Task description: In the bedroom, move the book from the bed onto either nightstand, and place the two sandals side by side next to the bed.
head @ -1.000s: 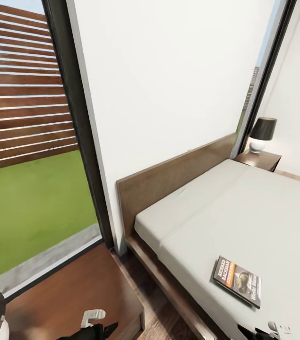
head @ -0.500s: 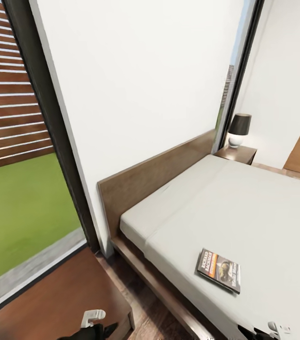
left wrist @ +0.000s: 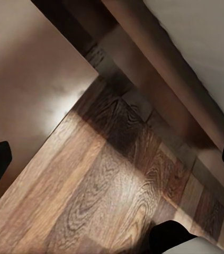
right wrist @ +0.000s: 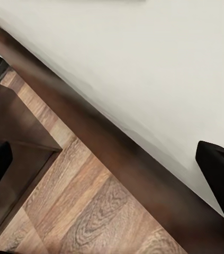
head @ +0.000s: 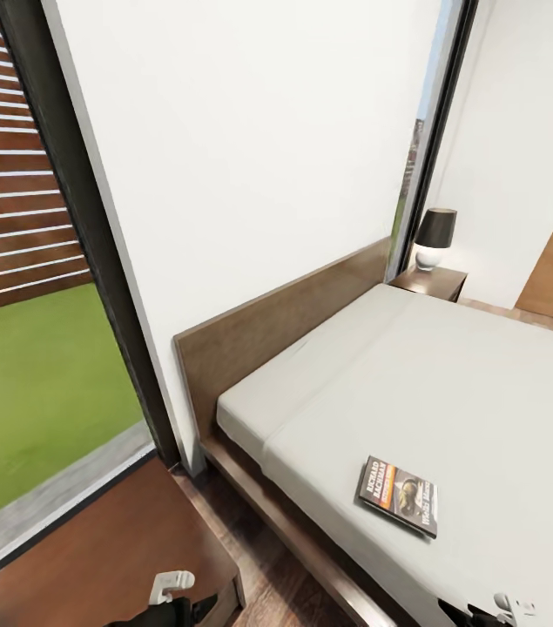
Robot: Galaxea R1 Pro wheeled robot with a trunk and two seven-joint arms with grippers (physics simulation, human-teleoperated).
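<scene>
The book [head: 400, 507], dark with an orange band, lies flat on the pale mattress of the bed [head: 468, 383], near its front edge. One nightstand [head: 93, 557] stands at the lower left beside the headboard [head: 276, 326]. The other nightstand [head: 433, 282] is beyond the bed's far side. My left gripper [left wrist: 112, 161] is open over the wood floor, between the near nightstand and the bed frame. My right gripper [right wrist: 109, 169] hangs open above the bed's side rail and mattress edge, holding nothing. The sandals are out of view.
A tall dark-framed window [head: 58, 261] fills the left, with grass outside. A black-shaded lamp [head: 435, 237] sits on the far nightstand. A narrow strip of plank floor [head: 267, 566] runs between the near nightstand and the bed frame [head: 311, 544].
The head camera has swung to the right, so the whole scene slid left in the picture. The book lies where it was on the mattress. Both arms look unmoved.
</scene>
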